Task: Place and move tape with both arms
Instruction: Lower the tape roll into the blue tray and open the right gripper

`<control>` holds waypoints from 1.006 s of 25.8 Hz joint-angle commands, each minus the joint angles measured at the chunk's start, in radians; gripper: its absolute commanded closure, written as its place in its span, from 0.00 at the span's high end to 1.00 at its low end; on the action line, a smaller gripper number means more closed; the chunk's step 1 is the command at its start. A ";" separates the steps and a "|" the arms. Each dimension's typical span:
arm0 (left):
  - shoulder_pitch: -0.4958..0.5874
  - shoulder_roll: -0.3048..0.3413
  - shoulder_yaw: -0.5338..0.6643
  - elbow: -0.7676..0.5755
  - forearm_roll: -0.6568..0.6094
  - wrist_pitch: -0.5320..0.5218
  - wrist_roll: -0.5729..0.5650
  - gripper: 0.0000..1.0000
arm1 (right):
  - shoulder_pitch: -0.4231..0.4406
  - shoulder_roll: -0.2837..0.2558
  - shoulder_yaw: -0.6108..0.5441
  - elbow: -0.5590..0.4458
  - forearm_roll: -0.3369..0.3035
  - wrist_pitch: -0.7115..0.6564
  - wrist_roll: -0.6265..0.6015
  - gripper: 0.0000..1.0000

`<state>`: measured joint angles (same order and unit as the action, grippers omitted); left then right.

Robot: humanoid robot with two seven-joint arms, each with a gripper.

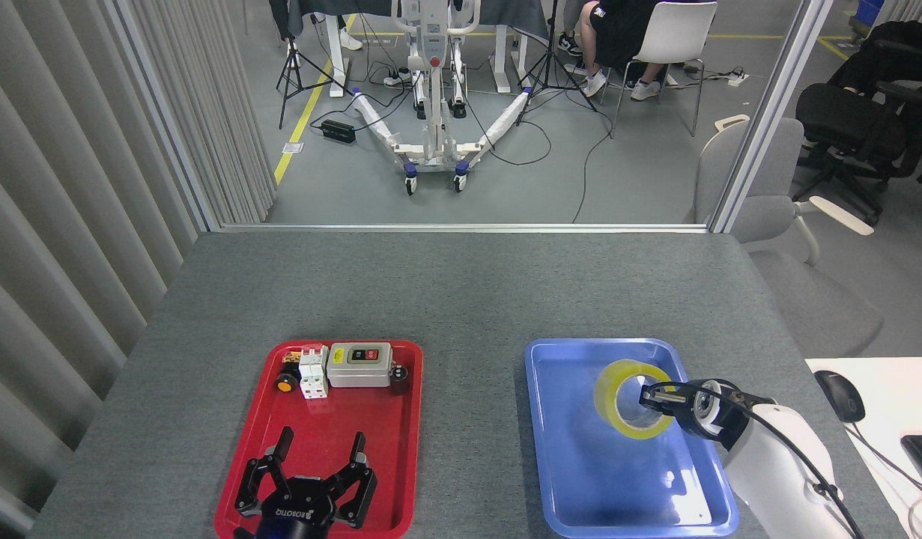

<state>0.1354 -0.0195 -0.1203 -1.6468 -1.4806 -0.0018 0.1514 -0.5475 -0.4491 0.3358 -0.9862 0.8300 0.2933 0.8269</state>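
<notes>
The tape (630, 397), a translucent yellow roll, hangs tilted over the blue tray (573, 449), its open core facing me. My right gripper (653, 397) is shut on the roll's right wall, one finger inside the core. The white right arm comes in from the lower right. My left gripper (320, 456) stands open over the near part of the red tray (389, 486), its black fingers spread and nothing between them.
At the red tray's far end sit a grey switch box (360, 364), a white breaker (313, 372) and a small orange push button (284, 384). A white side table with a mouse (839, 394) stands at the right. Chairs and stands lie beyond the table's far edge.
</notes>
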 commanded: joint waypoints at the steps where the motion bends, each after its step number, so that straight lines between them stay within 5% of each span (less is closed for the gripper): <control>1: 0.000 0.001 0.001 0.004 -0.003 0.000 -0.009 1.00 | -0.003 0.006 0.000 0.008 0.000 -0.002 -0.008 0.34; 19: 0.000 0.023 0.014 0.004 -0.001 0.005 0.002 1.00 | -0.020 0.047 0.002 0.027 0.011 0.000 -0.022 0.39; 21: 0.000 0.023 0.018 0.004 0.000 0.005 0.004 1.00 | -0.020 0.055 -0.001 0.006 0.015 -0.006 -0.037 0.45; 26: 0.001 0.023 0.030 0.004 0.000 0.003 0.004 1.00 | 0.037 0.046 -0.031 -0.149 0.087 -0.023 -0.153 0.81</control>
<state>0.1360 0.0031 -0.0950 -1.6429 -1.4806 0.0028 0.1546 -0.5459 -0.3984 0.3236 -1.0549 0.8660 0.2782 0.7420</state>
